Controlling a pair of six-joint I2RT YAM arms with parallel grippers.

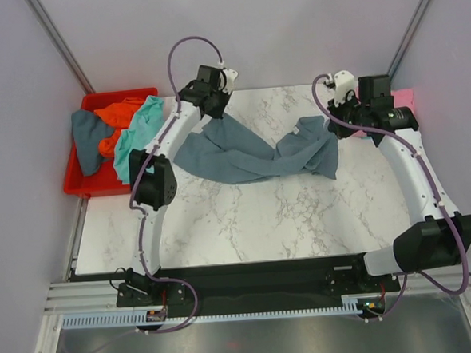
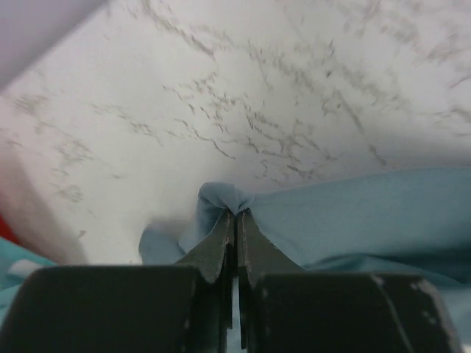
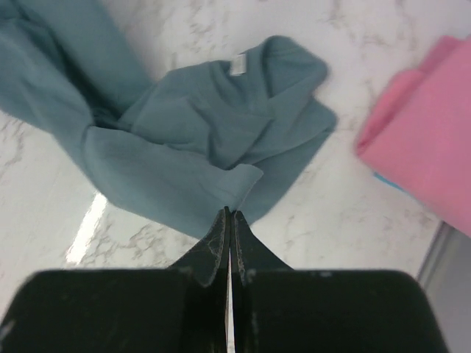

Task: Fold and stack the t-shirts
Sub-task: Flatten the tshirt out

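A large slate blue-grey t-shirt [image 1: 250, 155] lies crumpled and stretched across the back of the marble table. My left gripper [image 1: 218, 110] is shut on a bunched bit of its left end, seen between the tips in the left wrist view [image 2: 236, 213]. My right gripper [image 1: 333, 129] is shut at the shirt's right end, its tips pinching the edge of a flap [image 3: 229, 211]; the shirt's collar with a white label [image 3: 237, 65] lies beyond. A folded pink t-shirt [image 1: 405, 98] lies at the far right, also in the right wrist view [image 3: 427, 140].
A red bin [image 1: 76, 185] stands on the table's back left corner, holding an orange shirt [image 1: 119, 111], a teal shirt [image 1: 141, 130] draped over its rim, and a dark blue-grey one [image 1: 88, 139]. A sliver of teal cloth [image 3: 386, 181] shows under the pink shirt. Grey walls close in at the back and sides.
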